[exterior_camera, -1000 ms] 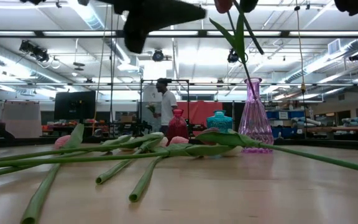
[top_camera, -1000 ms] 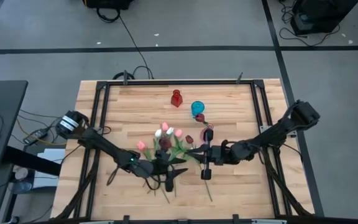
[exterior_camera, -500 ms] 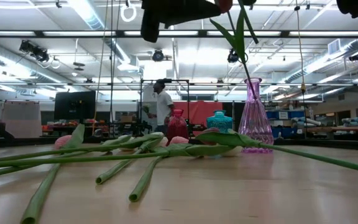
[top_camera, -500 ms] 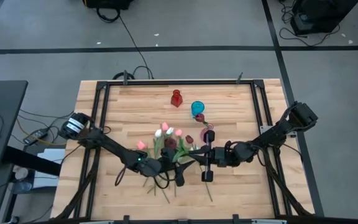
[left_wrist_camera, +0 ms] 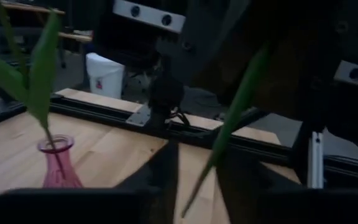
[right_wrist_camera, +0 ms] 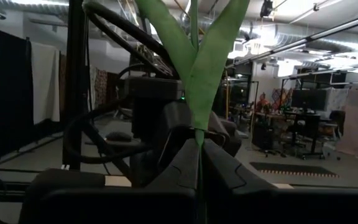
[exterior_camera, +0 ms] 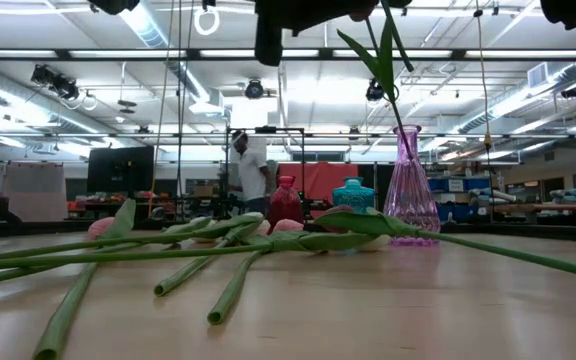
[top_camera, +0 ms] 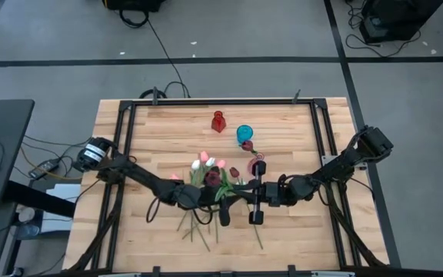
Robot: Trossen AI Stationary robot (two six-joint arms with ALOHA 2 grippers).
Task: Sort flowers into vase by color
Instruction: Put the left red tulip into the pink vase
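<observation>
Overhead, much of the desk (top_camera: 152, 131) is plain to read, but the pink vase (top_camera: 255, 166), taken here as the landmark, is half covered by the right arm. The right gripper (top_camera: 246, 189) sits just in front of that vase, nearer the desk's front edge; its wrist view shows its fingers (right_wrist_camera: 185, 163) pinched on a green stem (right_wrist_camera: 199, 149) whose two leaves spread upward, the flower head cut off. The left gripper (top_camera: 223, 209) hangs just left of the right one, over the loose flowers (top_camera: 206, 171), which lie in a heap left of the pink vase. Its wrist view is dark but shows its fingers still apart, and the green stalk (left_wrist_camera: 232, 118) in front of it is not yet held.

The low view shows what the overhead cannot: the pink vase is tall, clear and already holds one stem with leaves, its head hidden by dark arm parts at the frame's upper edge. Behind the vase stand a teal vase (exterior_camera: 352, 196) and a red vase (exterior_camera: 285, 200), both partly masked by the flat-lying stems. A person (exterior_camera: 250, 172) stands far behind the desk. Only the overhead view separates the white, pink and maroon heads.
</observation>
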